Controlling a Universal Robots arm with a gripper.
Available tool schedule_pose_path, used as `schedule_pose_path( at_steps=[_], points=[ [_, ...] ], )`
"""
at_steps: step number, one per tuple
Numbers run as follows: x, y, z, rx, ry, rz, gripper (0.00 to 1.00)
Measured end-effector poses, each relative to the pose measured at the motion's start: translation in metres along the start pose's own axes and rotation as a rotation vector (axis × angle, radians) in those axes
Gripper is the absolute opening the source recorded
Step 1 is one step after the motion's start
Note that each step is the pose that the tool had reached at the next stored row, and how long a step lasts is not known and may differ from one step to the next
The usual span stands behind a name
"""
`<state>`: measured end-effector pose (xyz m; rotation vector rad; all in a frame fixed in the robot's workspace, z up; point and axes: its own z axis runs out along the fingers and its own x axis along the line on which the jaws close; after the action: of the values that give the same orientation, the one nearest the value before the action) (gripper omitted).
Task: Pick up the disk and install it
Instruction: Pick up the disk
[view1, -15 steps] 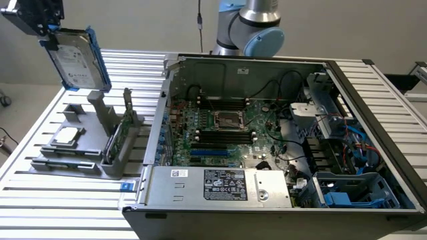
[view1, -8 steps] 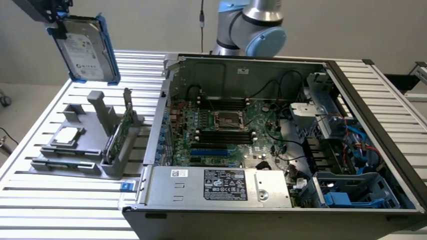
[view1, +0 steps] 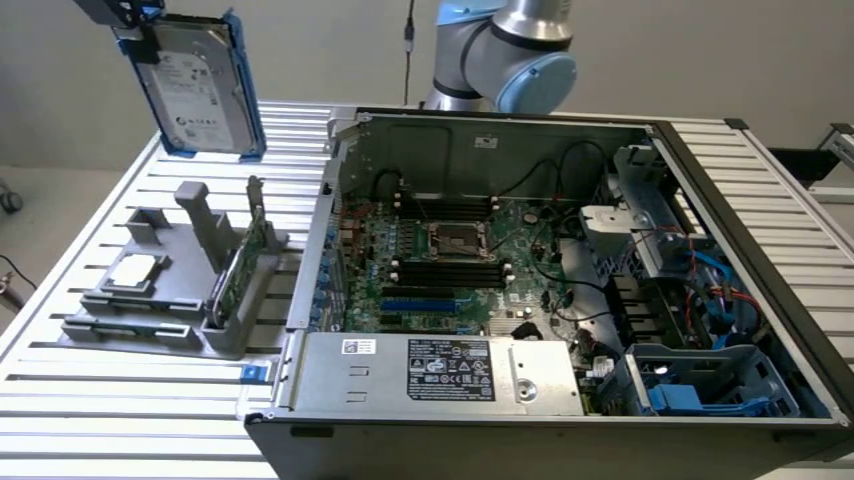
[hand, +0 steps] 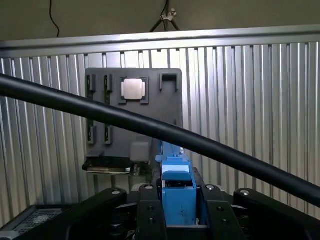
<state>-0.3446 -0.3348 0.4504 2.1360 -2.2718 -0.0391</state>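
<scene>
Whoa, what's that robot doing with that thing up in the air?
The robot arm's tool is gripping the flat silver-metal hard drive in its blue plastic carrier, holding it upright in the air above the grey plastic parts holder. The open computer case stands beside that on the slatted metal table. The drive is not in the case yet.

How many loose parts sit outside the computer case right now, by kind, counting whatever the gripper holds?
1 hard drive in a blue carrier, held up by the gripper
1 square silver chip, lying in the gray holder
1 green circuit card, standing on edge in the same holder
2 thin green memory sticks, in the slots of the same holder
Total: 5 parts
</scene>
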Motion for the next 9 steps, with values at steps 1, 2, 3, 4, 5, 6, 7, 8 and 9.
schedule_pose_path(
  at_steps=[1, 2, 3, 4, 5, 6, 7, 8, 9],
  points=[
    [0.001, -0.0045, -0.0019, -0.0001, -0.0003, 0.0, 0.33],
    [0.002, -0.0088, -0.0039, -0.0004, -0.0005, 0.0, 0.33],
    [0.003, -0.0138, -0.0061, -0.0007, -0.0008, 0.0, 0.33],
    [0.003, -0.0182, -0.0083, -0.0009, -0.001, 0.0, 0.33],
    [0.004, -0.0227, -0.0104, -0.0011, -0.0014, 0.0, 0.33],
    [0.005, -0.027, -0.0125, -0.0012, -0.0016, 0.0, 0.33],
    [0.006, -0.0316, -0.0146, -0.0012, -0.0021, 0.0, 0.33],
    [0.007, -0.0365, -0.0168, -0.0013, -0.0025, 0.0, 0.33],
    [0.008, -0.0409, -0.019, -0.0015, -0.0028, 0.0, 0.33]
  ],
)
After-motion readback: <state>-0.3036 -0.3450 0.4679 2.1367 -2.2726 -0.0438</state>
